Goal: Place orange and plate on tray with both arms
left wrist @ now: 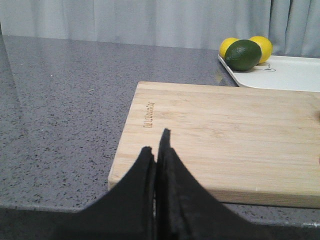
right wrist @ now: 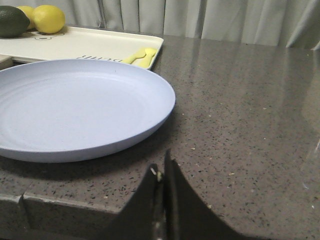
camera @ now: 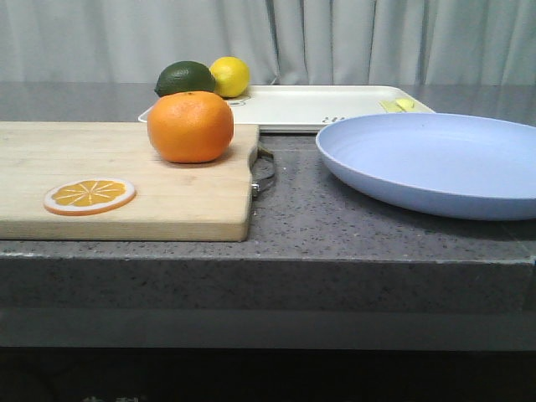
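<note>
Orange [camera: 190,126] sits on far right part of wooden cutting board [camera: 126,180], left side of counter [camera: 293,218]. Orange slice [camera: 90,196] lies flat on board, near left of orange. Plate [camera: 435,163] rests on counter at right, just near side of tray [camera: 327,107]. Tray at far centre, holding avocado [camera: 184,78] and lemon [camera: 230,76] at its left end. Left gripper [left wrist: 156,150] pressed together, above near edge of board. Right gripper [right wrist: 161,172] pressed together, over counter just near side of plate.
</note>
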